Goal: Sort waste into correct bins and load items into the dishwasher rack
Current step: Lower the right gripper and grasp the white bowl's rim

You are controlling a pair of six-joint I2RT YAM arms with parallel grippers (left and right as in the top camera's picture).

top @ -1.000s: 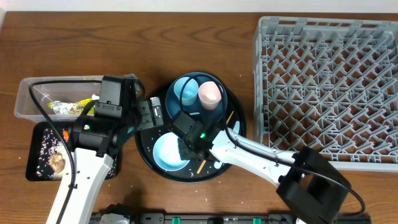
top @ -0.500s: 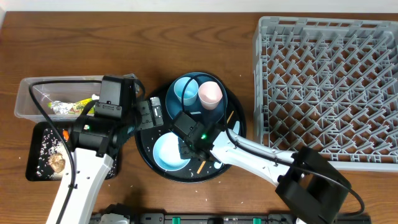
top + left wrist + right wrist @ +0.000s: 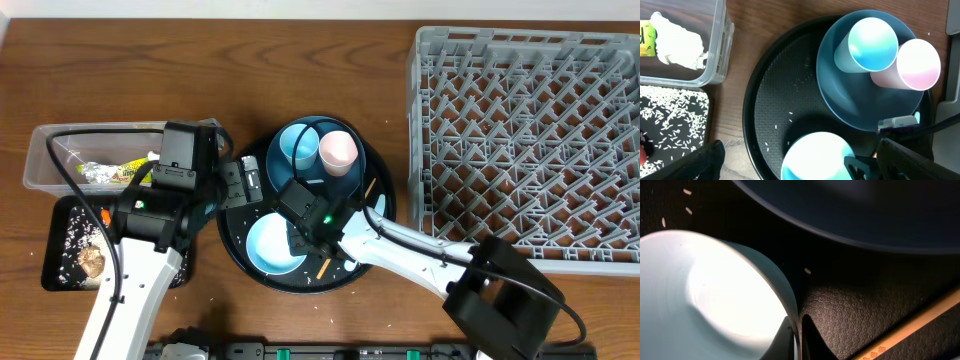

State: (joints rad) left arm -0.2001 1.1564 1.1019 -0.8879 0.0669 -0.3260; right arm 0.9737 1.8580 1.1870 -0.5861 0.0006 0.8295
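On the round tray (image 3: pixel 775 85), the right pincer (image 3: pixel 797 327) grips the light-blue bowl (image 3: pixel 715 290) at its rim; the left pincer (image 3: pixel 800 165) gapes wide.

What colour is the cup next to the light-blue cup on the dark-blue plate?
Pink. The pink cup shows best in the left wrist view.

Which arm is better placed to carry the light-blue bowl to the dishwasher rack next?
Right. The right end effector is shut on the rim of the light-blue bowl, and the dishwasher rack stands on that side. The left end effector hangs open.
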